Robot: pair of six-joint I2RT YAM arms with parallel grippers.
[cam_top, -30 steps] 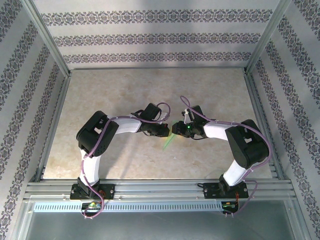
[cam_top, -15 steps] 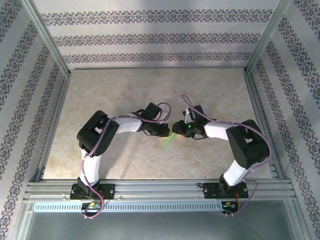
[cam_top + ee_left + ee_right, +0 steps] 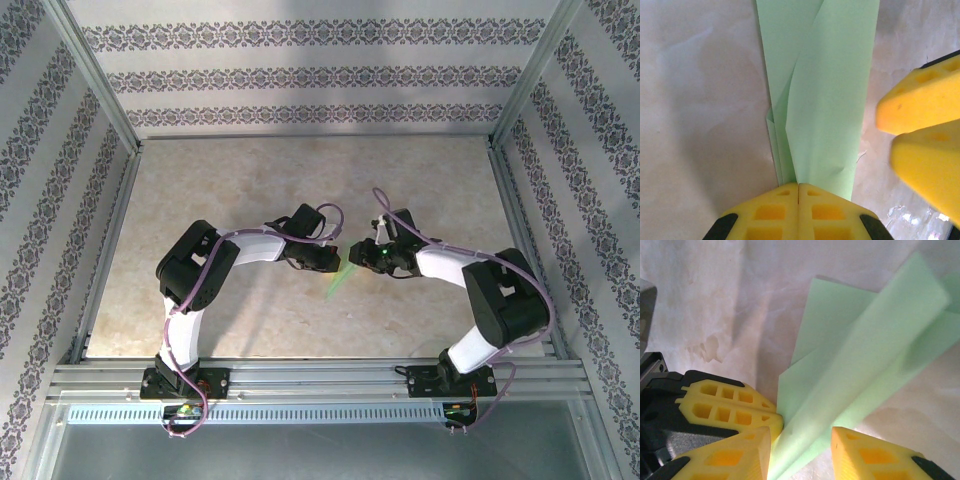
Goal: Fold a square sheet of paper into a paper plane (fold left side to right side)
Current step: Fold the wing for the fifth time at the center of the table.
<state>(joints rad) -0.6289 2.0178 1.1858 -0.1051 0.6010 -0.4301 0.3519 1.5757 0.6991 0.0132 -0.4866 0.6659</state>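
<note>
Currently: paper plane, frame centre, clamped in left gripper; right gripper parted astride it. Risk: opposing pull tears layers.

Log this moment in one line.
left gripper: shut on plane | right gripper: open, straddling plane | plane: folded narrow, layered, over middle of table
</note>
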